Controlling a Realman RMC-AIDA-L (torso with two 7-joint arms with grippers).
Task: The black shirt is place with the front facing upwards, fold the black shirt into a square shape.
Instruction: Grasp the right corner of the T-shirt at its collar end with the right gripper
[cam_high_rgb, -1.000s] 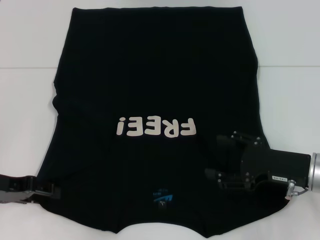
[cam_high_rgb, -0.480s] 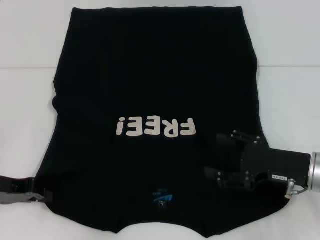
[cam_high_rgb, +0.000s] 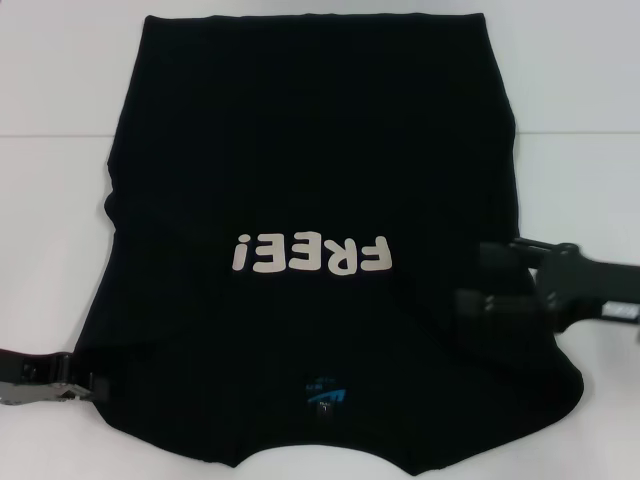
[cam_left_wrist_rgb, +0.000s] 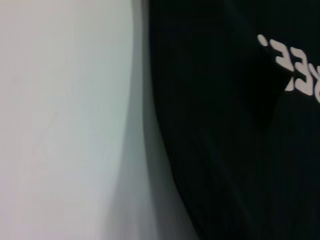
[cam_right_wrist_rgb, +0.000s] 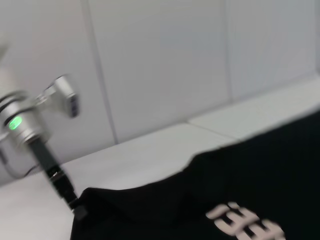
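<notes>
Black shirt (cam_high_rgb: 310, 190) lies flat on the white table (cam_high_rgb: 50, 80), front up, white "FREE!" lettering (cam_high_rgb: 310, 254) upside down from my head view, small blue logo (cam_high_rgb: 325, 391) below it near the collar end closest to me. The hem runs along the far edge; the cloth spreads wider toward my side, and the near right corner bulges out past the rest. My right claw (cam_high_rgb: 480, 278) hangs over the shirt's right side, level with the lettering and just beside it, arm reaching in from the right edge. Its two fingers (cam_high_rgb: 497, 254) are spread apart, one farther from me and one nearer, nothing between them but the cloth underneath; whether they touch the fabric I cannot tell. My left claw (cam_high_rgb: 98, 387) sits low at the shirt's left edge, near corner, its metal tip meeting the border of the cloth. It is pinching the cloth there, its dark tip faint against the black fabric. My left wrist camera shows only the shirt's edge against the table and a piece of the lettering. My right wrist camera looks across the shirt to the left arm, a green light (cam_right_wrist_rgb: 13, 122) lit on its silver wrist.
</notes>
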